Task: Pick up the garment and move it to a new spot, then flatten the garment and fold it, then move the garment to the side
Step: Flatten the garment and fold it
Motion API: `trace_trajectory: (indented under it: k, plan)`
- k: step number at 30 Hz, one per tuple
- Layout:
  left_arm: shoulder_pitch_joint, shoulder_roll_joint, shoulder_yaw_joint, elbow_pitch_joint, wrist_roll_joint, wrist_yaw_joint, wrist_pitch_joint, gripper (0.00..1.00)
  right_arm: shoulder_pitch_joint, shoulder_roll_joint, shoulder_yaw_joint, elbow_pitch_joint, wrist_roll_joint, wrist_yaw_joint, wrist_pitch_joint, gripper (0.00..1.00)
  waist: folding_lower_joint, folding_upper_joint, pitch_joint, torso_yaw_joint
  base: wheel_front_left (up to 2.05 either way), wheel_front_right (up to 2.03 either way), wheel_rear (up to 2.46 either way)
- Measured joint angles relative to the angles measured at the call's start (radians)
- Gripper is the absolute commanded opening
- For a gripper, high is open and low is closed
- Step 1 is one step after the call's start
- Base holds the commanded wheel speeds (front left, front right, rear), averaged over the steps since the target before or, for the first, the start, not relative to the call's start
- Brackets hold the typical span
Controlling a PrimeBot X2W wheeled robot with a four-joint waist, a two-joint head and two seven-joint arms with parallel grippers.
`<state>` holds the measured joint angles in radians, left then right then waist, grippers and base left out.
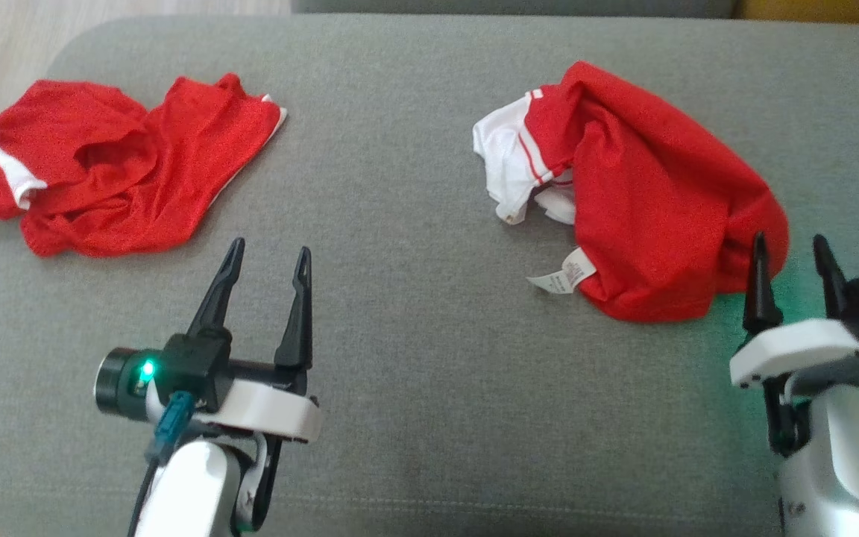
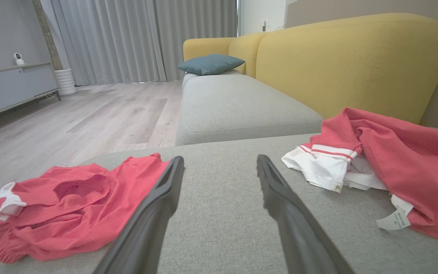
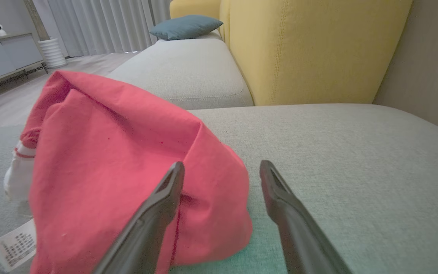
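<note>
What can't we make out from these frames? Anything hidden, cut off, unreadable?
- Care label: the print is too small and blurred to read in all three views.
- Right-hand garment: it lies bunched up, so its type is unclear. In the right wrist view its own red folds hide most of the white section.
- Right gripper: one finger overlaps the red fabric in the head and right wrist views. Whether it touches the fabric or just sits in front cannot be told.

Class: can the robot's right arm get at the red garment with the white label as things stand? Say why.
Probably yes: the right gripper stands open right at the near edge of the red garment, with nothing between them on the grey cushion.
</note>
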<state>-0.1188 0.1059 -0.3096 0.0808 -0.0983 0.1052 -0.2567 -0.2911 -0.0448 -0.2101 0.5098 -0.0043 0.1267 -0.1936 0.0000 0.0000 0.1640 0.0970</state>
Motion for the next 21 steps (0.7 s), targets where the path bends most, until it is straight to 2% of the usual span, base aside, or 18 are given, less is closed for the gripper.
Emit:
trace_trajectory:
  k: [8,9,10,16,21]
  plan:
    - [-0.012,-0.016,0.029,0.008,0.009,-0.019,0.000,1.00,-0.150,0.000,-0.030,0.208,-0.050,0.000,-0.019,1.00,0.0000,0.0000,0.056,0.014,0.00,0.00,0.00]
    - [-0.013,-0.015,0.034,0.008,0.009,-0.019,0.000,1.00,-0.162,0.000,-0.026,0.234,-0.048,0.000,-0.020,0.75,0.0000,0.0000,0.059,0.013,0.00,0.00,0.00]
    - [-0.013,-0.015,0.038,0.008,0.009,-0.022,0.000,1.00,-0.173,0.000,-0.024,0.261,-0.045,0.000,-0.026,0.01,0.0000,0.0000,0.061,0.011,0.00,0.00,0.00]
    - [-0.026,-0.017,0.065,0.007,0.011,-0.027,0.000,1.00,-0.211,-0.001,-0.014,0.332,-0.044,0.000,-0.047,0.00,0.0000,0.0000,0.061,0.001,0.00,0.00,0.00]
    - [-0.029,-0.028,0.065,0.012,0.011,-0.035,0.000,1.00,-0.258,-0.001,-0.044,0.295,-0.074,0.000,-0.054,0.00,0.0000,0.0000,0.033,-0.002,0.00,0.00,0.00]
